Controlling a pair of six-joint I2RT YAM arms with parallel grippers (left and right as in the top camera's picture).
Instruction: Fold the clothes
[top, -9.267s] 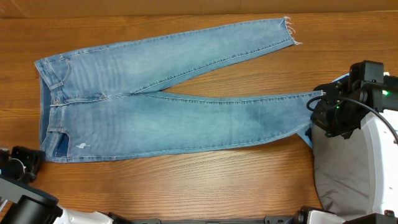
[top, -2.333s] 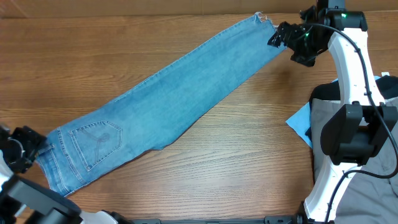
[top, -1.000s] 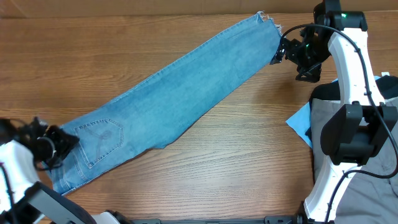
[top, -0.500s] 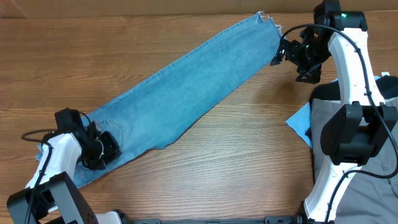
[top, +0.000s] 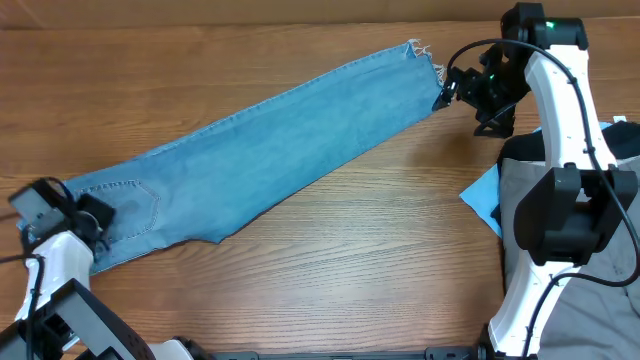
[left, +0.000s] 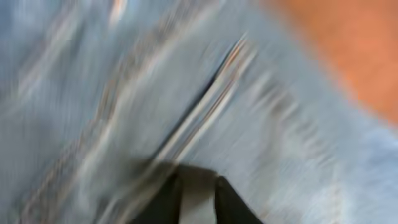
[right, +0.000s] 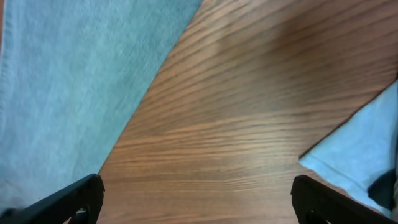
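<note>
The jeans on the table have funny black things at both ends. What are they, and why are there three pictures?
Those are two robot arms, and each one ends in a two-finger pincher called a gripper. The wide picture looks straight down from above the wooden table. The other two come from small cameras on the robot's wrists.

A pair of light-blue jeans lies in one long slanted strip. The left gripper is at the waist end. Its camera is blurry and shows mostly denim, so I can't tell if it is pinching. The right gripper is beside the frayed ankle hems. Its fingers are wide open and hold nothing. Some grey cloth lies at the right edge.
</note>
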